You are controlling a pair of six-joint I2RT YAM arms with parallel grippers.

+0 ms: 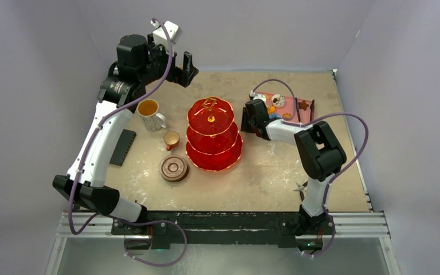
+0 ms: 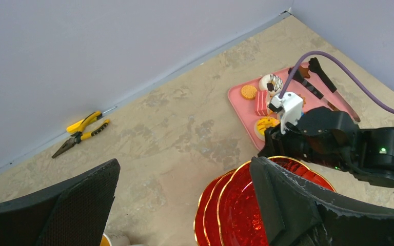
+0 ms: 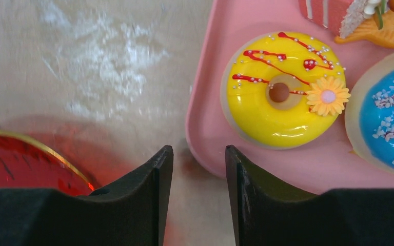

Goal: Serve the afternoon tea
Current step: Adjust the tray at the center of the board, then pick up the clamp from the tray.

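Note:
The red three-tier stand (image 1: pixel 213 134) with a gold handle stands mid-table; its tiers look empty. The white mug of amber tea (image 1: pixel 149 113), the small brown cup (image 1: pixel 171 139) and the brown saucer (image 1: pixel 174 168) sit to its left. Pastries lie on the pink tray (image 1: pixel 289 114): a yellow doughnut (image 3: pixel 282 92), a blue one (image 3: pixel 390 118) and a pink cake (image 3: pixel 333 10). My right gripper (image 3: pixel 199 151) is low at the tray's near-left corner, slightly open and empty, between tray and stand (image 3: pixel 20 159). My left gripper (image 2: pixel 184 164) is raised behind the stand (image 2: pixel 246 205), wide open and empty.
Black tongs (image 2: pixel 320 82) lie on the tray's right side. Yellow pliers (image 2: pixel 82 133) lie by the back wall. A black flat strip (image 1: pixel 122 146) lies under the left arm. Walls close the table on three sides.

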